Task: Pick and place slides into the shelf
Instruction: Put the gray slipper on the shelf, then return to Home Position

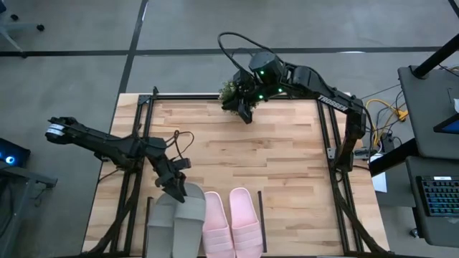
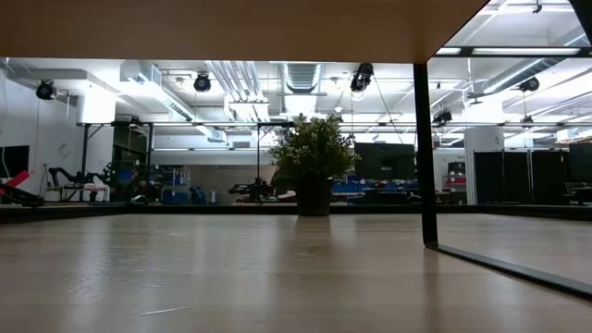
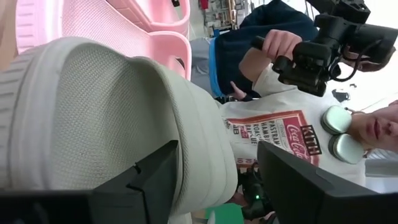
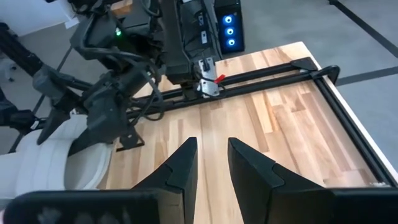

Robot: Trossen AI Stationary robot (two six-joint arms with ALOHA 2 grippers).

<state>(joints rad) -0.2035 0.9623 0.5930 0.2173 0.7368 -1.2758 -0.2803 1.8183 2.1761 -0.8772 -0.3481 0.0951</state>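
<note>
Legibly, a person's shirt [image 3: 283, 127] reads "Coca-Cola" and "KITH"; left pincer [image 3: 214, 177] spread around a grey-green slide [image 3: 93, 118].

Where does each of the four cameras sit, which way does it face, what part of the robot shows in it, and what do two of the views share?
High view: above the table, looking straight down; both arms, left gripper at a grey-green slide, pink slides beside it.
Low view: table height, looking level at a potted plant; no arm shows.
Left wrist view: over its fingers onto the grey-green slide; a person behind.
Right wrist view: past the right gripper across the table to the left arm.
Shared: both wrist views show the grey-green slide.
</note>
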